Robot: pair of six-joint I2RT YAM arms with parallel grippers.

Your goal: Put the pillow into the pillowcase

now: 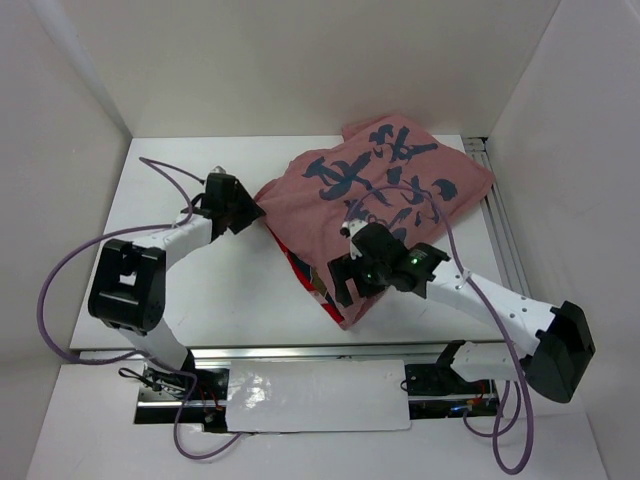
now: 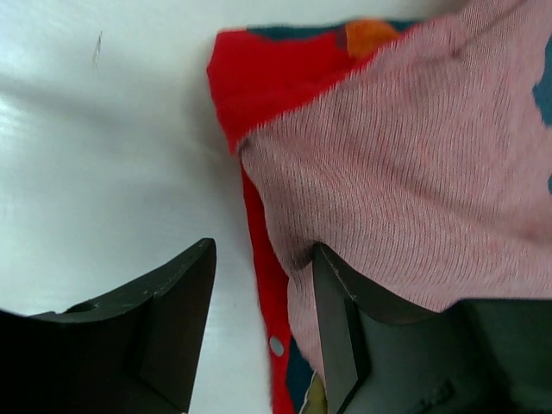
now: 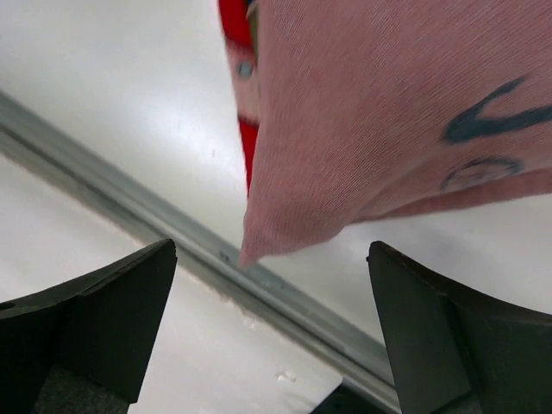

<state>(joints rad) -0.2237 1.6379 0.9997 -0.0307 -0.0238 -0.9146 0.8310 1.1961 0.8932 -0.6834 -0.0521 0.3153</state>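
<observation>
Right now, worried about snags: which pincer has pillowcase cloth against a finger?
The left pincer: the pillowcase lies against one finger. The right pincer stands wide open, the cloth's corner apart from both fingers.

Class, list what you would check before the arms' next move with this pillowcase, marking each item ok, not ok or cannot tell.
1. The left fingers open, gripping nothing: ok.
2. The right fingers open, cloth corner loose between them: ok.
3. The pillowcase lies on the table: ok.
4. The pillow inside the pillowcase: cannot tell, no pillow shows.
5. The pillowcase mouth within reach: cannot tell.
</observation>
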